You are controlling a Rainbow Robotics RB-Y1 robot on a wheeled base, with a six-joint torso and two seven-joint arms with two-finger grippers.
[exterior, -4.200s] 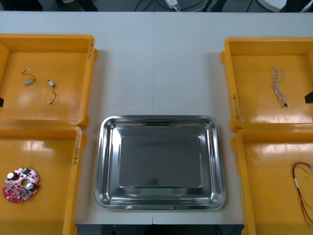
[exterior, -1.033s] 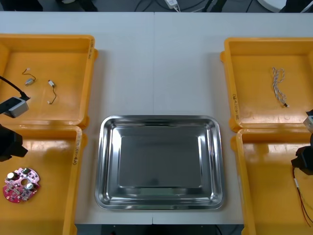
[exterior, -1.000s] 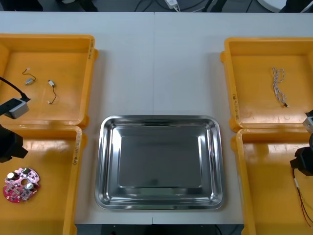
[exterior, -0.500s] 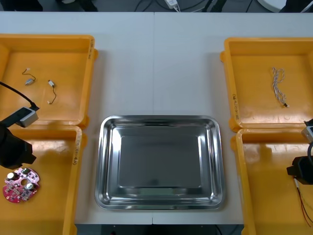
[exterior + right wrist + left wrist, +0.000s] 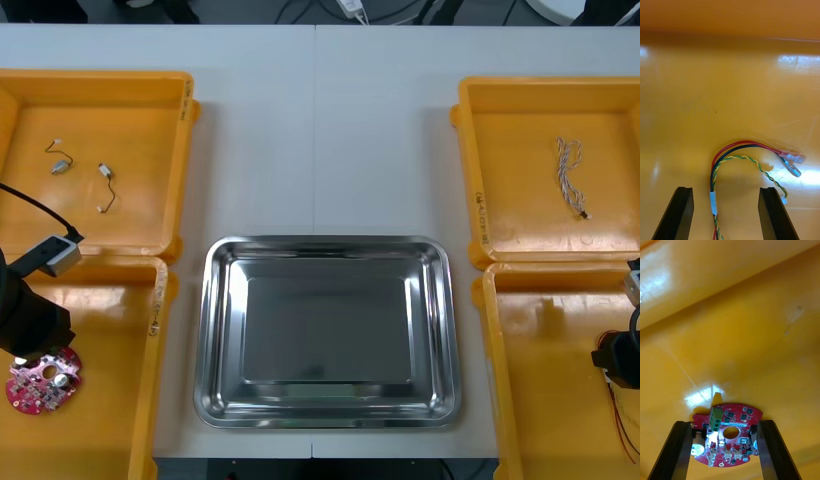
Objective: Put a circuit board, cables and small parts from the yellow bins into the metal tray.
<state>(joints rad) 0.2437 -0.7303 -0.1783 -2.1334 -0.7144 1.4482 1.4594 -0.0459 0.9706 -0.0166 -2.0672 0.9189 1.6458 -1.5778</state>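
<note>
Left pincer [image 5: 725, 425] lower left of frame, wide apart astride round red circuit board [image 5: 735, 420] in yellow bin [image 5: 110, 400]. Right pincer [image 5: 726, 191] lower right, wide apart over red and yellow cable [image 5: 714, 176], gripping nothing.

Left claw [image 5: 725, 423] down over circuit board [image 5: 733, 448], right claw [image 5: 726, 189] over cable [image 5: 738, 142]

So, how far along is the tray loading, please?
Done: nothing; the shiny metal tray is bare. In hand: the left gripper, open, straddles the round red circuit board; the right gripper, open, straddles the red and yellow cable. Remaining: both lifts, plus the small metal parts and twisted blue and white cable.
</note>
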